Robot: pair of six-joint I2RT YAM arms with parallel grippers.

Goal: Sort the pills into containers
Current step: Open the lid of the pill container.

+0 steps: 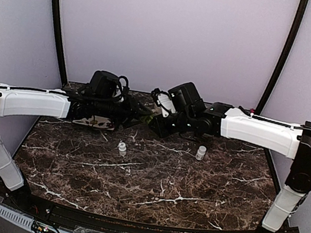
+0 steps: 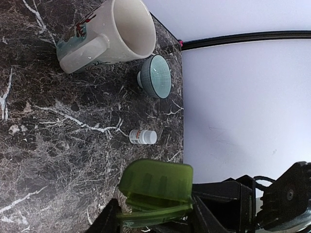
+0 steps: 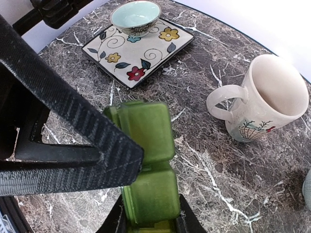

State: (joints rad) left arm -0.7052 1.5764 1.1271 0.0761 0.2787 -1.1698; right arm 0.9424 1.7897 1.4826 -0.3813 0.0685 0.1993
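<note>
Closest to both wrist cameras was the translucent green plastic pill organiser (image 3: 148, 194), held in the air between the two arms, above the far middle of the dark, white-veined marble table (image 1: 162, 183). The right gripper (image 3: 149, 222) was clamped on one end of it, with a finger on each long side. The left gripper (image 2: 154, 219) pinched the organiser as well, its black fingers (image 2: 206, 216) pressed against either side of the body. One hinged lid stood flipped up above them. In the right wrist view a black textured finger (image 3: 73, 126) of the left gripper crossed the foreground and met the organiser's left edge. Whether any pills lay inside could not be told.

Beyond the organiser in that view sat a square white ceramic plate painted with flowers and leaves (image 3: 155, 48), with a pale blue-lined bowl (image 3: 136, 14) on its far corner. Right of the plate stood a cream ceramic mug with a painted design (image 3: 265, 97), upright, its handle turned toward the plate. The left wrist view showed a small ribbed teal bowl (image 2: 156, 77) just beside the mug, near the table's edge.

From above, two small white capped bottles stood upright on the marble, the left bottle (image 1: 122, 147) and the right bottle (image 1: 201, 153). They were well apart and nearer the arm bases than the grippers were.
</note>
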